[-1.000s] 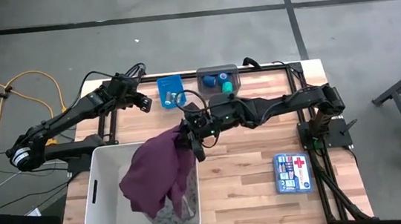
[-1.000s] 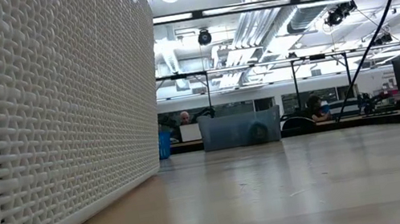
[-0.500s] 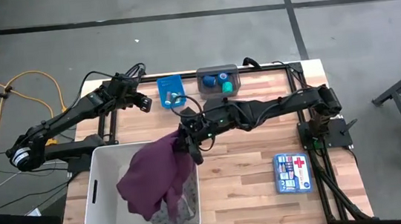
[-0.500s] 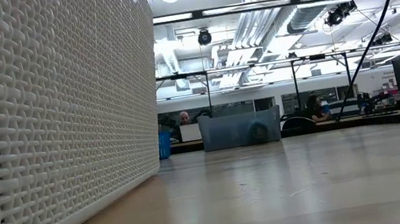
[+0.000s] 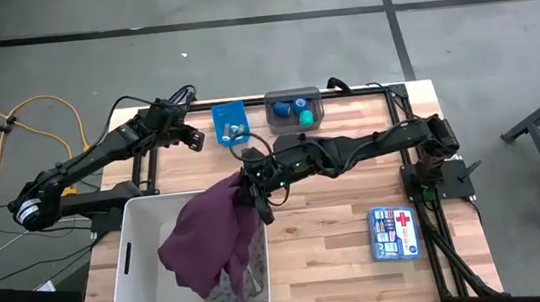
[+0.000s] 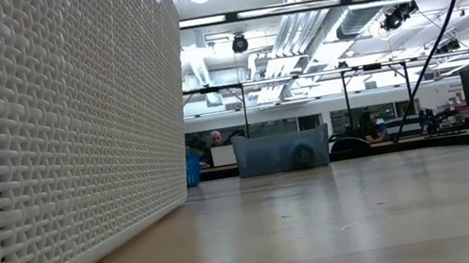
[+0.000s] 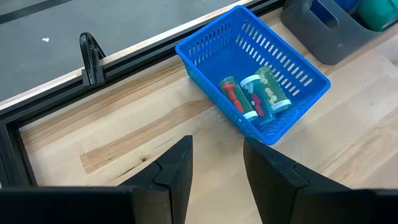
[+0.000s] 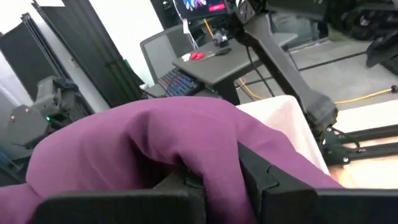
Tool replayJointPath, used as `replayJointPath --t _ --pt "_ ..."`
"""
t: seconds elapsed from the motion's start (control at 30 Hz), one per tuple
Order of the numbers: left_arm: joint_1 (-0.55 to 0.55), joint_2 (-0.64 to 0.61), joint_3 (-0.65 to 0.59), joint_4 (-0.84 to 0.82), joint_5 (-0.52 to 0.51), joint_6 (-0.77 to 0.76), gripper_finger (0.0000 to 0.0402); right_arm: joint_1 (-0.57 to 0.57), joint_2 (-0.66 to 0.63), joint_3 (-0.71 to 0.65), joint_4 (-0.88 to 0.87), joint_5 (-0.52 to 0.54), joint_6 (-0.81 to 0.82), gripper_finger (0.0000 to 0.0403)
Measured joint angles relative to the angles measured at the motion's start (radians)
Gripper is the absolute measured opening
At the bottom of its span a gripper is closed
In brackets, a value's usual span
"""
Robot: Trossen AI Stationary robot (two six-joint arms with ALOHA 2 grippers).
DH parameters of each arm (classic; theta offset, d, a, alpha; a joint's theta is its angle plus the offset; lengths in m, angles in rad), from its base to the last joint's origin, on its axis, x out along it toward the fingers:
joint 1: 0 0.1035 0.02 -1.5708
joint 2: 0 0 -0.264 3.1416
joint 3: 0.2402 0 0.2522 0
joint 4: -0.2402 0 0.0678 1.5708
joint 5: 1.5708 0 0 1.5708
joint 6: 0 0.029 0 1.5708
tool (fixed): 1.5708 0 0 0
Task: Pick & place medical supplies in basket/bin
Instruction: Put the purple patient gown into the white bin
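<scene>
The maroon cloth (image 5: 209, 238) drapes over the far right corner of the white tub (image 5: 134, 271) and fills much of it; a grey patterned cloth (image 5: 226, 290) shows beneath it at the tub's near right. My right gripper (image 5: 251, 190) is shut on the maroon cloth (image 8: 155, 140) at the tub's far right rim. My left gripper (image 7: 216, 168) is open, hovering over the bare table near the small blue bin (image 7: 255, 74) with its vials (image 7: 252, 96). Blue and green tape rolls (image 5: 294, 108) sit in the small grey bin (image 5: 294, 109). My right gripper pinches the maroon cloth between its two fingers at its upper, far right end (image 8: 214, 168), coming level from the table's right. The cloth humps over the fingers and hangs from there into the tub, slack, with its lower part lying inside.
A first aid kit box (image 5: 393, 233) lies near the table's right near corner. The tub's woven wall (image 6: 44, 135) fills the left of the low view. Bare wood lies between the tub and the kit. People sit in the room behind.
My right gripper has moved slightly toward the table's left with the maroon cloth, carrying its held end a little further over the tub's far right corner; the cloth's lower part has settled in the tub. The left arm stayed still.
</scene>
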Motion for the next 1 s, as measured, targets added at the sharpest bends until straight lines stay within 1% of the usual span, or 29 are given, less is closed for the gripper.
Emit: replayJointPath --t 0.23,0.73,1.0 --pt "0.000 0.000 0.000 0.000 0.000 0.000 0.0136 0.004 0.028 0.000 0.005 -0.006 0.009 0.0039" --pt "0.000 0.000 0.000 0.000 0.000 0.000 0.0136 0.004 0.029 0.000 -0.001 0.026 0.000 0.0039" --pt "0.000 0.000 0.000 0.001 0.000 0.000 0.0136 0.005 0.029 0.000 0.001 0.026 0.000 0.0039"
